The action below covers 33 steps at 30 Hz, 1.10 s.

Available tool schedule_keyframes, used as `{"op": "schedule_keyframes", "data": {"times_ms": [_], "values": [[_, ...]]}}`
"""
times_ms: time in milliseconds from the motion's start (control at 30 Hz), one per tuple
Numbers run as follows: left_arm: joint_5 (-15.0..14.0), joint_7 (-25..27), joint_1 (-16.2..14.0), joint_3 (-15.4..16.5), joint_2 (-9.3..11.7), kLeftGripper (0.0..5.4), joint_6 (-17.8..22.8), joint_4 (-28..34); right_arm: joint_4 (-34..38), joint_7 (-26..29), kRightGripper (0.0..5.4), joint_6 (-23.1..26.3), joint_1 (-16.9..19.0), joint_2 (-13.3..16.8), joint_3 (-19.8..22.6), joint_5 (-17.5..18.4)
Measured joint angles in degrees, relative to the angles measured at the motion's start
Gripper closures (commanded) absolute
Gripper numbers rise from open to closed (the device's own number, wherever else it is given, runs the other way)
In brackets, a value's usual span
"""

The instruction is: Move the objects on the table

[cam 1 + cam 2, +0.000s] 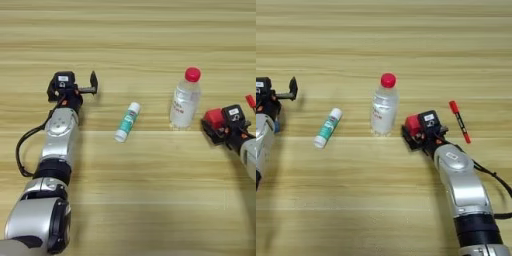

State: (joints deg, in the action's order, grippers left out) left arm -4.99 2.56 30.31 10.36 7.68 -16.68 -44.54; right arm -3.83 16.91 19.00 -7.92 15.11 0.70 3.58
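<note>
A small clear bottle with a red cap stands upright mid-table. Just right of it, my right gripper is opening around a small red cube, low over the table. A thin red pen lies to the right of that gripper, apart from it. Left of the bottle, a slim white tube with a teal label lies flat at a slant. Further left, my left gripper rests open with nothing between its fingers.
The left arm stretches up from the lower left and the right arm from the lower right, each with a black cable beside it. Bare wood planks run across the far half of the table.
</note>
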Motion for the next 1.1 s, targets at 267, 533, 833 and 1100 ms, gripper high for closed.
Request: {"op": "schedule_keyframes", "data": {"times_ms": [267,533,833,1100], "values": [[0.0,0.0,0.0,0.0,0.0,0.00,0.0,0.0,2.0,-0.1,0.30,-2.2,0.0,-0.3,1.2,1.4],[0.0,0.0,0.0,0.0,0.0,0.00,0.0,0.0,2.8,-1.6,0.01,-4.5,0.0,-0.1,3.3,1.2],[0.0,0.0,0.0,-0.1,0.0,0.00,0.0,0.0,3.2,-3.1,0.01,-4.9,-0.6,2.0,6.6,0.8],[0.0,-0.1,0.0,-0.1,0.0,0.00,0.0,0.0,-4.2,-6.7,0.01,-4.9,-2.6,6.4,11.1,-1.3]]}}
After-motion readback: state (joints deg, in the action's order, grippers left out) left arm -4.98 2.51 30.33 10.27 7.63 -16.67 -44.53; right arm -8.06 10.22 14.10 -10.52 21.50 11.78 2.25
